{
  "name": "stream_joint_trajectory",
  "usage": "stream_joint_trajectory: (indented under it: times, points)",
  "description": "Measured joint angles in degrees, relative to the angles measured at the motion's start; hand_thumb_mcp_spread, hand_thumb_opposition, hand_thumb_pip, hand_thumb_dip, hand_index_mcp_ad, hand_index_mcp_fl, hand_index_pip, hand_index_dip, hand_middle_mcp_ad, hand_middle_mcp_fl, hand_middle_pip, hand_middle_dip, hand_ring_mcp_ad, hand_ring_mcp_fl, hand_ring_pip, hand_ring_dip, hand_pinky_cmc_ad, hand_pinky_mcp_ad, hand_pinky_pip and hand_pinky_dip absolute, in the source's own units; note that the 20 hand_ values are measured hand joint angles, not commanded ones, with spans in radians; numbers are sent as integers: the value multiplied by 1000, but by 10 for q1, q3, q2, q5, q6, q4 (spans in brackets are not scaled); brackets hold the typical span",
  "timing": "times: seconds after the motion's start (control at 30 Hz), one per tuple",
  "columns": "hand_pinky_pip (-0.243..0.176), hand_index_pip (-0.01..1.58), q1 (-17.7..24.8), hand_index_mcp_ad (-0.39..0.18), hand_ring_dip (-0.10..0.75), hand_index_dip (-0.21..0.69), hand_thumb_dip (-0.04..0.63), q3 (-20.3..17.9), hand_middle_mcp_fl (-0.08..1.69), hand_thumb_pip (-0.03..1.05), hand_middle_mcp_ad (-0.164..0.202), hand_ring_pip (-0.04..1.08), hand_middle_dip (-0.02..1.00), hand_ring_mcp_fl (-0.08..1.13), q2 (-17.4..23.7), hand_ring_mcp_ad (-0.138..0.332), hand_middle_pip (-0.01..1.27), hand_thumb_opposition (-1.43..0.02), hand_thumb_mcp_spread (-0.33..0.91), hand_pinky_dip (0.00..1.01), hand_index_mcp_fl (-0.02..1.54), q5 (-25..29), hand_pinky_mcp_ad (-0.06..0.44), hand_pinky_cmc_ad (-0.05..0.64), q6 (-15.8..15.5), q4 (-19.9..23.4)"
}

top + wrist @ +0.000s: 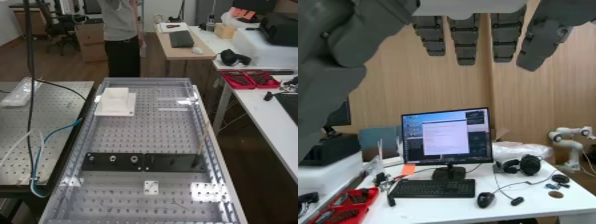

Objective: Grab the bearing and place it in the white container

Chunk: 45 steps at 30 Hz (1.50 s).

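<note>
- The hand [464, 42] is open, with fingers straight, and holds nothing.
- The bearing [134, 159] is lying on the black plate [102, 164].
- The white container [114, 103] stands apart, on the worktop [130, 135].

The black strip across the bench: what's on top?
At least two small rings sit on the black strip; the patches directly beneath them are covered. A thin rod rises near one end.

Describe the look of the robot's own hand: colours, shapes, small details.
The dark grey robotic hand has slim, block-like fingers with dark bands across them and blunt ends. Bulkier, smoothly rounded dark grey casing carries a small, round, screw-like detail. Beside the fingers' bases is a smooth whitish piece.
</note>
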Motion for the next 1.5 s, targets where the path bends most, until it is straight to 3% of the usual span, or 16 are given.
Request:
stream_joint_trajectory:
  times: [1.5]
  points:
    - [-126,68,3,19,-30,61,19,-20,0,199,140,89,89,31,-10,250,131,-710,202,124,7,7,278,443,16,19]
